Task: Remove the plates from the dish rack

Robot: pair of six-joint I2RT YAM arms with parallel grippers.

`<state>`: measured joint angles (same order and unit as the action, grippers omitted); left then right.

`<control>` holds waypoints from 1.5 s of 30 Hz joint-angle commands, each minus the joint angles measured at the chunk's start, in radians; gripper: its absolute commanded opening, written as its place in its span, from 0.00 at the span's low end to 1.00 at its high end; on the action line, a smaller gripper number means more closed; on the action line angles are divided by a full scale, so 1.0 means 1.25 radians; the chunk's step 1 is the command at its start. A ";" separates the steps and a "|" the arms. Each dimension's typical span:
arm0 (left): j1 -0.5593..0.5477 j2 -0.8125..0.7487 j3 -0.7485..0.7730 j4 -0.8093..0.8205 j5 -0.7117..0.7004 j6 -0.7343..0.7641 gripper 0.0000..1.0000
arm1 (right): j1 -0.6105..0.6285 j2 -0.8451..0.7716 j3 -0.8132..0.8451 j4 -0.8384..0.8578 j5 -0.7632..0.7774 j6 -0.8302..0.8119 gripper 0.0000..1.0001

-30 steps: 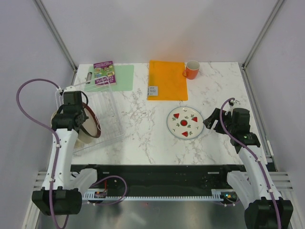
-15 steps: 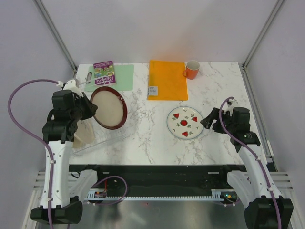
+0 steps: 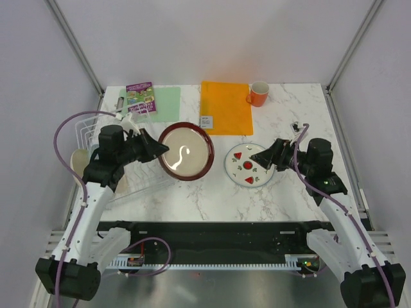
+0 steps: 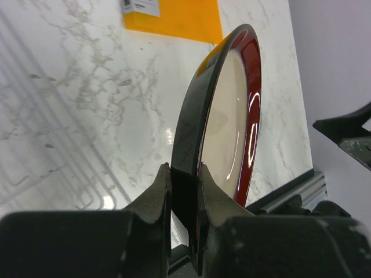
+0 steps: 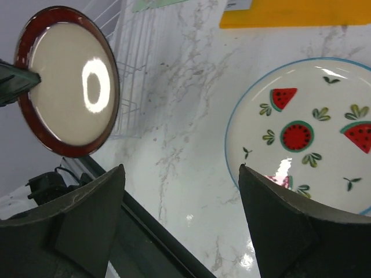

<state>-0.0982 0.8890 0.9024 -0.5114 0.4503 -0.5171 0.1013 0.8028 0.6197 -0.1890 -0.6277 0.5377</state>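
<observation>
The top camera looks steeply down from high behind the near edge of the table (image 3: pixel 192 189) and holds all of it. The left wrist camera looks very closely along the red-rimmed plate (image 4: pixel 232 116), edge-on. The right wrist camera faces down, probably slanted leftward, near the fruit-patterned plate (image 5: pixel 301 139). All three views share the red-rimmed plate.

**Your workspace: a marble counter boxed in by plain walls**

You are working on a white counter (image 3: pixel 192 186) veined with grey, glossy enough that the wrist views catch small bright spots of light on it. Plain pale grey-lilac walls close it in at the back (image 3: pixel 212 38), on the left (image 3: pixel 32 83) and on the right (image 3: pixel 385 96). Two aluminium struts, one left (image 3: pixel 72 45) and one right (image 3: pixel 352 45), slant up from the far corners. A black rail (image 3: pixel 212 231) runs along the near edge, with brushed metal (image 3: pixel 218 289) below it. The light is soft and even, with no hard shadows.
</observation>
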 commanded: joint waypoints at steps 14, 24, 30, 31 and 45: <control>-0.335 0.096 0.014 0.324 -0.085 -0.137 0.02 | 0.256 0.121 -0.038 0.302 0.096 0.143 0.86; -0.371 0.096 0.002 0.362 -0.065 -0.143 0.02 | 0.294 0.176 -0.060 0.366 0.111 0.156 0.65; -0.371 0.074 -0.019 0.304 -0.139 -0.104 0.03 | 0.294 0.125 -0.039 0.284 0.214 0.130 0.00; -0.371 0.068 -0.018 0.288 -0.176 -0.084 0.18 | 0.294 0.117 -0.031 0.233 0.232 0.109 0.00; -0.369 -0.091 0.017 0.021 -0.615 0.097 0.88 | 0.227 0.063 0.101 -0.018 0.464 -0.004 0.00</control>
<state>-0.5587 0.8509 0.8669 -0.4053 -0.1097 -0.5121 0.4225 0.8909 0.6331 -0.2798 -0.0959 0.5545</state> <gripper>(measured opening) 0.867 0.165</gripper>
